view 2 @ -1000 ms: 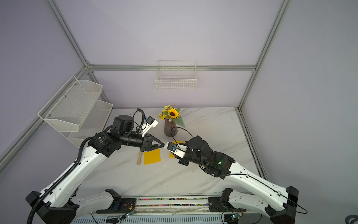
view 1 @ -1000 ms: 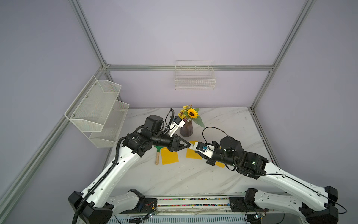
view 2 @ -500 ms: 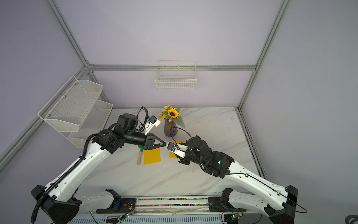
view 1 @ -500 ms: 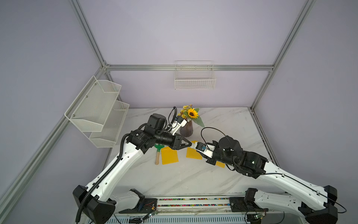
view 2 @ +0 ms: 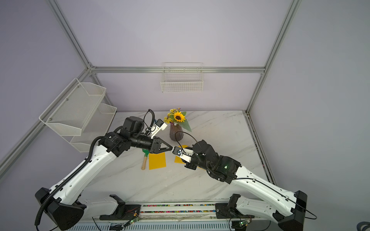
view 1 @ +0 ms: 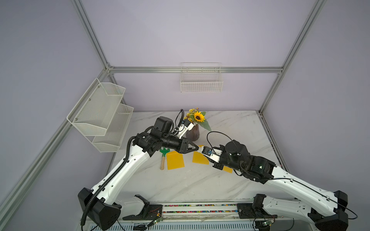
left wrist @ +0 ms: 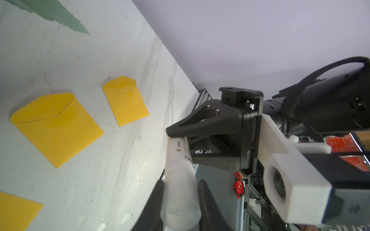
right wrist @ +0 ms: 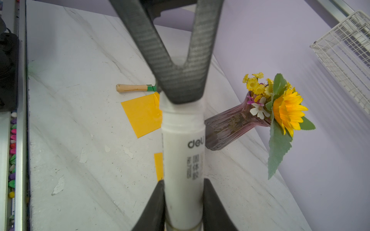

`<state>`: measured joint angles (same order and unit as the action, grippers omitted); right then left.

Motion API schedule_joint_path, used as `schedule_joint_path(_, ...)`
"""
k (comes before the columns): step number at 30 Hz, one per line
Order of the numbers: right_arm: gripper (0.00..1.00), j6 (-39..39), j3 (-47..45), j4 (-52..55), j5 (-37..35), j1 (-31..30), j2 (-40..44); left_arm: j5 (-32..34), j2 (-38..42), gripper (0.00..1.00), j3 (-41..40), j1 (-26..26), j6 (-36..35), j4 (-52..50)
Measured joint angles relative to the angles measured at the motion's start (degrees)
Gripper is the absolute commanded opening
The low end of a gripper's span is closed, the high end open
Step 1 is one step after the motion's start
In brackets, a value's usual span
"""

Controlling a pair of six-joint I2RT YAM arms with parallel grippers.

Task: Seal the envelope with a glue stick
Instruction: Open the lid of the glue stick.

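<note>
Gripping glue stick (right wrist: 183,156) with left fingers (right wrist: 144,40), right fingers (right wrist: 154,206).

A: The glue stick (right wrist: 183,156) is smooth white plastic, its cap (left wrist: 180,192) frosted and matt.
B: The envelope (left wrist: 58,128) is matt yellow paper; the rake handle (right wrist: 132,88), bare wood; the vase (right wrist: 230,128), ribbed glass; the table (right wrist: 80,120), scuffed marble-look.

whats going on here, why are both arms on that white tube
Both arms hold the glue stick in the air between them, above the marble table. The right claw grips its body, and the left claw is clamped on the cap, which looks still on. The yellow envelopes lie flat on the table, untouched. The cap is probably about to be pulled off.
</note>
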<state>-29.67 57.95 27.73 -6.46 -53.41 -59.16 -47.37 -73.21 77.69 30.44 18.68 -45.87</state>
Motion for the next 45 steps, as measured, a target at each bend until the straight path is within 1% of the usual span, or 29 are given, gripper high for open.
schedule_joint_path(9, 0.00, 0.0, -0.5, -0.2, -1.5, -0.1, 0.6, -0.5, -0.4, 0.00, 0.0, 0.0, -0.2, 0.9)
schedule_joint_path(14, 0.00, 0.0, -1.2, -1.0, -2.3, -0.3, 2.1, -1.7, -0.4, 0.00, 0.0, 0.0, 0.7, 2.4)
schedule_joint_path(25, 0.00, 0.0, -1.3, -1.6, -4.9, -0.7, 2.4, -3.3, -0.4, 0.00, -0.7, -0.7, 3.4, 5.1)
schedule_joint_path(32, 0.00, 0.3, -2.3, -0.7, -10.7, 0.1, 2.4, -4.8, -0.2, 0.00, -0.7, -1.8, 3.4, 3.5)
schedule_joint_path(36, 0.00, 0.5, -2.3, -0.4, -12.2, 0.2, 2.4, -4.7, -0.1, 0.00, -0.7, -1.9, 3.2, 2.4)
schedule_joint_path(38, 0.00, 0.5, -2.3, -0.3, -12.5, 0.2, 2.4, -3.8, -0.1, 0.00, -0.7, -1.9, 3.0, 1.6)
schedule_joint_path(41, 0.00, 0.7, -2.3, 0.0, -12.9, 0.2, 2.4, 0.0, -0.4, 0.00, -0.5, -1.9, 1.5, -0.6)
schedule_joint_path(43, 0.00, 1.0, -2.3, 0.0, -13.2, 0.2, 2.4, 4.5, -1.4, 0.00, 0.3, -1.9, -0.3, -2.8)
schedule_joint_path(45, 0.00, 1.4, -2.3, 0.2, -13.2, 0.2, 2.4, 10.7, -3.5, 0.01, 1.2, -1.9, -1.9, -4.4)
